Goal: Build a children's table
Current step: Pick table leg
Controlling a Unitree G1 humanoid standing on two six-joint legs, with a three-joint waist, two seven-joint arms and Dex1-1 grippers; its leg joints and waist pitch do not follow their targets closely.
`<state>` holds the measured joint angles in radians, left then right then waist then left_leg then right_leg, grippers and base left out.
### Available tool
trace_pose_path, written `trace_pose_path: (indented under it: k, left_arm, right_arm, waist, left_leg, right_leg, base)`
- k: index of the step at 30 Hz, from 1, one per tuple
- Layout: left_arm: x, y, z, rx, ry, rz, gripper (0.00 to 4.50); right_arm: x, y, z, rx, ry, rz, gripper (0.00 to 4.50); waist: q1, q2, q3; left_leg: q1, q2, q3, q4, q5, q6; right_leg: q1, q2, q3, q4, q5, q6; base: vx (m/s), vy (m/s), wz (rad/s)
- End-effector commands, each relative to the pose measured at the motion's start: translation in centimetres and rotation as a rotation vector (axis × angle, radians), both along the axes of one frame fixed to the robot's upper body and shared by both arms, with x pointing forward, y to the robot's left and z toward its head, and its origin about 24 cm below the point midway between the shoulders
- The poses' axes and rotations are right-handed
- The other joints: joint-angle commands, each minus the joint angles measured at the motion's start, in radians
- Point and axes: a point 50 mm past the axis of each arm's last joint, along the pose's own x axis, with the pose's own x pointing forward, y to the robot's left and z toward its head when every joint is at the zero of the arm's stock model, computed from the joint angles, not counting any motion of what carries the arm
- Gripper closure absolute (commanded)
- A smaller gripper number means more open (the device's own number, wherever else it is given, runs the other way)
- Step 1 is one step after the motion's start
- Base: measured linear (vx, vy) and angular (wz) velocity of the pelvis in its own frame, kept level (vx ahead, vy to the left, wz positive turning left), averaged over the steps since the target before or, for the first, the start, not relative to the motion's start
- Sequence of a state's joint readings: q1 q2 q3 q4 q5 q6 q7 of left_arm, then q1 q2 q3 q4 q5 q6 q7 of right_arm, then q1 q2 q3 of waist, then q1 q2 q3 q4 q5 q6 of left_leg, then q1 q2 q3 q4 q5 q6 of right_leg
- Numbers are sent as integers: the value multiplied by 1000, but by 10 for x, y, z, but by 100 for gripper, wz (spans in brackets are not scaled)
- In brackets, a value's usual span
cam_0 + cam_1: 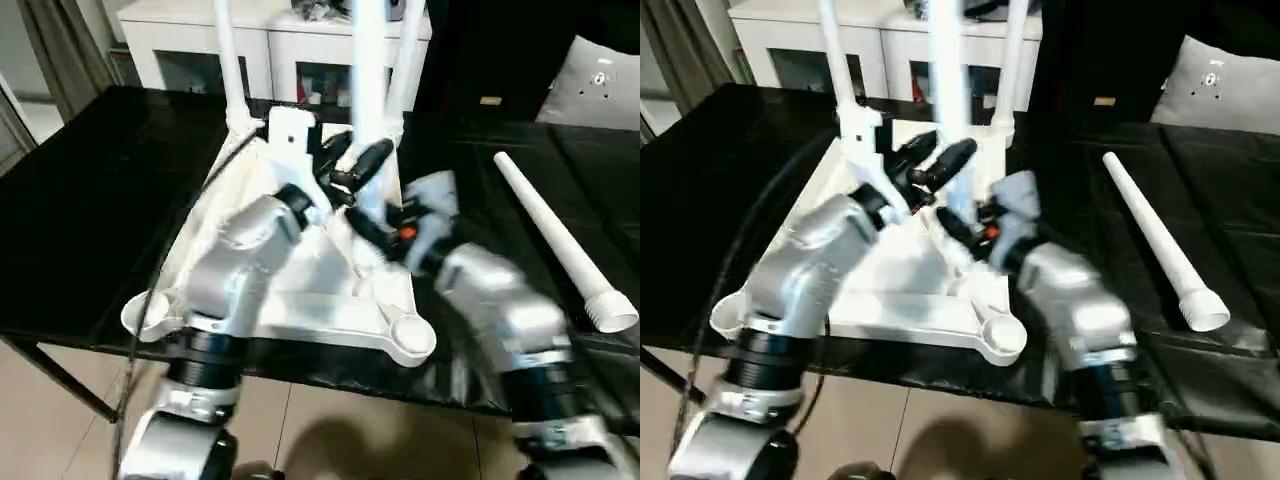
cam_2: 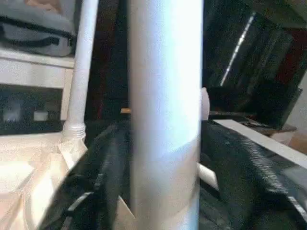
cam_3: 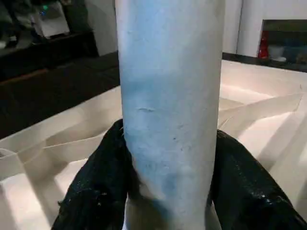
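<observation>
Two legs stand upright from the top (image 1: pixel 300 290), which lies ribbed side up on the black table (image 1: pixel 90 200); a third, in the middle, is held up, and a fourth leg (image 1: pixel 560 240) lies loose to the right. Head views: left gripper (image 1: pixel 345 165) and right gripper (image 1: pixel 385 225) both close on the middle leg (image 1: pixel 368 70). Left wrist view: fingers (image 2: pixel 96 182) flank that leg. Right wrist view: fingers (image 3: pixel 96 191) clasp it above the ribs.
</observation>
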<state>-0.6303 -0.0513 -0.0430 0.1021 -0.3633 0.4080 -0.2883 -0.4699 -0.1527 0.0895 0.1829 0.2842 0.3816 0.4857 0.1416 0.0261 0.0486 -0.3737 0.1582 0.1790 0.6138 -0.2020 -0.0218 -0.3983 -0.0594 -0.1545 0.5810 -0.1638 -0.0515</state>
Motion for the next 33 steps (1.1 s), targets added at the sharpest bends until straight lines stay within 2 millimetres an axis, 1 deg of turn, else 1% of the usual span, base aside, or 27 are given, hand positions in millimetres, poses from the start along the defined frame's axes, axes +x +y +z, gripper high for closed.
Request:
trace_pose_path:
  k: [1, 2, 4, 5, 6, 7, 9, 13, 14, 17, 19, 20, 22, 24, 25, 26, 28, 30, 31, 32, 33]
  left_arm:
    - [2, -1, -2, 15, 12, 36, 210]
    - [3, -1, -3, 21, 19, 47, 221]
    - [3, -1, -5, 27, 26, 56, 224]
    - [3, -1, -5, 28, 27, 58, 224]
    - [3, -1, -6, 29, 27, 59, 230]
    - [3, -1, -6, 29, 27, 61, 254]
    - [3, -1, -6, 29, 29, 64, 260]
    - [4, -2, -7, 30, 34, 72, 266]
    - [4, -2, -7, 30, 36, 75, 266]
    - [5, -1, -7, 25, 38, 84, 266]
    - [5, 0, -7, 20, 39, 92, 266]
    - [6, 0, -7, 18, 39, 95, 266]
    - [6, 1, -7, 16, 40, 98, 266]
    - [7, 3, -7, 15, 41, 101, 266]
    - [8, 5, -7, 16, 42, 104, 266]
    - [8, 5, -7, 16, 42, 104, 266]
    - [9, 8, -6, 17, 41, 107, 266]
    - [11, 12, -5, 19, 39, 96, 266]
    - [12, 15, -4, 21, 37, 88, 266]
    - [13, 17, -4, 20, 38, 81, 266]
    - [13, 20, -4, 12, 45, 62, 266]
  right_arm:
    - [4, 6, 10, -9, -51, 0, 257]
    - [4, 7, 10, -3, -55, -6, 257]
    - [5, 9, 11, 1, -60, -11, 257]
    - [5, 9, 11, 1, -62, -12, 257]
    - [6, 9, 11, 0, -64, -12, 257]
    - [6, 9, 10, -1, -67, -13, 257]
    - [7, 10, 10, -2, -71, -15, 257]
    - [7, 10, 10, -5, -77, -20, 257]
    - [7, 9, 10, -7, -77, -23, 257]
    - [9, 8, 8, -24, -81, -34, 257]
    - [9, 8, 9, -21, -80, -31, 257]
    - [10, 8, 9, -18, -80, -31, 222]
    - [10, 4, 10, -13, -82, -33, 185]
    - [9, 1, 11, -22, -79, -29, 178]
    - [8, -1, 9, -31, -73, -20, 166]
    - [8, -1, 9, -33, -72, -18, 154]
    - [7, -5, 9, -34, -76, -19, 140]
    - [6, -13, 12, 19, -77, -29, 120]
    - [5, -18, 13, 43, -73, -25, 120]
    - [4, -21, 13, 54, -64, -24, 100]
    - [4, -26, 14, 73, -48, -29, 100]
  waist:
    - [-2, -15, -76]
    - [0, -12, -77]
    - [-1, -13, -77]
    - [0, -10, -77]
    - [-1, -11, -77]
    - [0, -12, -77]
    - [-1, -12, -76]
    - [-1, -12, -76]
    - [-3, -17, -77]
    - [-2, -15, -77]
    - [-3, -17, -76]
    - [-2, -17, -77]
    - [-2, -16, -77]
    - [-2, -16, -77]
    - [-1, -10, -77]
    - [-2, -14, -76]
    - [-1, -14, -77]
    - [-2, -16, -77]
    - [0, -15, -77]
    - [0, -15, -78]
    - [0, -15, -77]
  left_leg:
    - [10, 88, -41, -64, -68, 61]
    - [9, 88, -41, -64, -64, 62]
    - [9, 89, -41, -64, -61, 65]
    - [10, 90, -42, -65, -63, 65]
    - [10, 91, -42, -65, -64, 65]
    - [9, 90, -42, -65, -66, 64]
    - [9, 90, -42, -65, -68, 64]
    - [10, 90, -41, -64, -68, 65]
    - [9, 90, -40, -65, -65, 67]
    - [9, 89, -40, -63, -55, 73]
    - [9, 88, -39, -63, -58, 74]
    - [8, 88, -39, -63, -57, 75]
    - [9, 89, -40, -63, -54, 75]
    - [10, 91, -40, -63, -57, 76]
    - [11, 89, -40, -63, -56, 76]
    - [10, 89, -40, -63, -59, 77]
    - [8, 87, -40, -63, -57, 78]
    - [10, 89, -40, -63, -61, 82]
    - [10, 88, -40, -63, -60, 83]
    - [10, 89, -40, -63, -53, 87]
    - [11, 90, -41, -63, -52, 88]
  right_leg:
    - [64, -121, 80, -75, -271, -31]
    - [65, -123, 81, -72, -260, -34]
    - [64, -122, 82, -71, -247, -36]
    - [64, -122, 82, -70, -245, -40]
    - [64, -123, 83, -70, -244, -40]
    - [65, -124, 83, -70, -240, -44]
    - [65, -124, 83, -69, -238, -46]
    - [65, -124, 84, -69, -236, -50]
    - [66, -124, 84, -69, -234, -50]
    - [65, -125, 84, -67, -229, -55]
    - [65, -123, 84, -69, -237, -53]
    - [66, -124, 84, -68, -238, -51]
    - [65, -124, 84, -68, -239, -49]
    - [64, -123, 84, -68, -239, -48]
    - [64, -122, 84, -69, -237, -46]
    - [65, -121, 83, -70, -237, -43]
    - [66, -122, 83, -69, -236, -41]
    - [66, -123, 84, -70, -242, -40]
    - [66, -123, 83, -70, -244, -39]
    - [66, -122, 83, -68, -232, -40]
    - [65, -122, 84, -67, -228, -42]
  base:
    - [0, 0, 0]
    - [0, 0, 0]
    - [0, 0, 0]
    - [0, 0, 0]
    - [0, 0, 0]
    - [0, 0, 0]
    - [0, 0, 0]
    - [0, 0, 0]
    - [0, 0, 0]
    - [0, 0, 0]
    - [0, 0, 0]
    - [0, 0, 0]
    - [0, 0, 0]
    - [0, 0, 0]
    - [0, 0, 0]
    - [0, 0, 0]
    - [0, 0, 0]
    - [0, 0, 0]
    - [0, 0, 0]
    - [0, 0, 0]
    - [0, 0, 0]
